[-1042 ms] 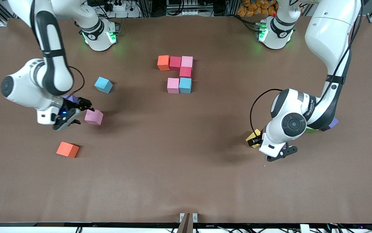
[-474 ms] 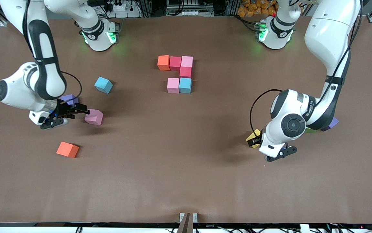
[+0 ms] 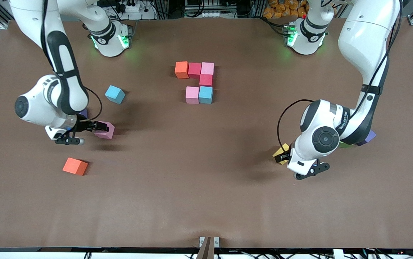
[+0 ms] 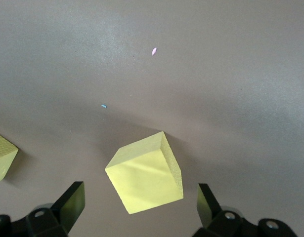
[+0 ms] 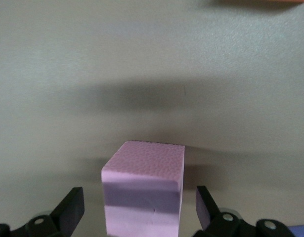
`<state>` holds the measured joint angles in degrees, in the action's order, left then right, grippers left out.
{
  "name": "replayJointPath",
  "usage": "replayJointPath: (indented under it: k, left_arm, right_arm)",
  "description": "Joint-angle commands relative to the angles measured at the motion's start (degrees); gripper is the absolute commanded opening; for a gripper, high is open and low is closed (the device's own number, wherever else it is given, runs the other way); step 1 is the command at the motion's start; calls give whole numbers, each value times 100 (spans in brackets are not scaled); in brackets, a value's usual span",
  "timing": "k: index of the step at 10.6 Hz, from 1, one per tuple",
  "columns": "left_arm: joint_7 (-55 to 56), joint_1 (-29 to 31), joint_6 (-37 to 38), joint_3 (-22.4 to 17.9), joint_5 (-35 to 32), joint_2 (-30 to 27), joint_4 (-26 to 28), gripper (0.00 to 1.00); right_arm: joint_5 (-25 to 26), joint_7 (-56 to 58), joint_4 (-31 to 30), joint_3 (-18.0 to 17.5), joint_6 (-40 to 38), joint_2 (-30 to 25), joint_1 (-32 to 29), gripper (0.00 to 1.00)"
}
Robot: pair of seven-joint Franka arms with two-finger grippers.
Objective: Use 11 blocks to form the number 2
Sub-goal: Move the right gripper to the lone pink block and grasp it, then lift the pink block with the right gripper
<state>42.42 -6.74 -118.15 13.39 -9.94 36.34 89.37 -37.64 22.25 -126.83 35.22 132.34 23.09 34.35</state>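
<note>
1. Right gripper: jaws spread wide, still above a loose pink block; in the right wrist view the pink block sits between the two fingers with a gap on each side, so nothing is gripped
2. Left gripper: jaws likewise wide open, nothing held; it hangs over a yellow block toward the left arm's end of the table; in the left wrist view that yellow block lies turned at an angle between the fingers, clear of both
3. A second yellow block is cut off at the edge of the left wrist view, near the first but apart from it
4. The number 2 is partly built, mid-table toward the robot bases: six blocks touching – a row of orange, red and pink, one red just below the pink, then pink and light blue side by side nearest the front camera
5. Loose blocks at the right arm's end: one light blue block, one orange block, the pink one at the right gripper, and a purple block mostly hidden by the right arm
6. At the left arm's end: one more purple block and a green cube, both largely hidden by the left arm
7. Count visible: 3 pink, 2 red, 2 orange, 2 light blue, 2 yellow, 2 purple, 1 green
</note>
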Motion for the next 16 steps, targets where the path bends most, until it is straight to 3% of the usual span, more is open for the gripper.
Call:
replayJointPath:
  k: [1,6,10,16]
  left_arm:
    - [65,-29,20,-20,88,57,-95,100]
    - [73,-38,20,-20,89,84,-104,100]
    - [82,-38,20,-20,89,93,-104,100]
    - [73,-38,20,-20,89,93,-104,100]
  right_arm:
    - [64,-544,1,-199,152,82,-51,100]
    - [133,-616,-297,-182,144,3,-34,100]
    - [1292,-2098,-307,-252,-58,-348,-33,100]
    - [1321,-2286,-237,-384,20,-349,-42,98]
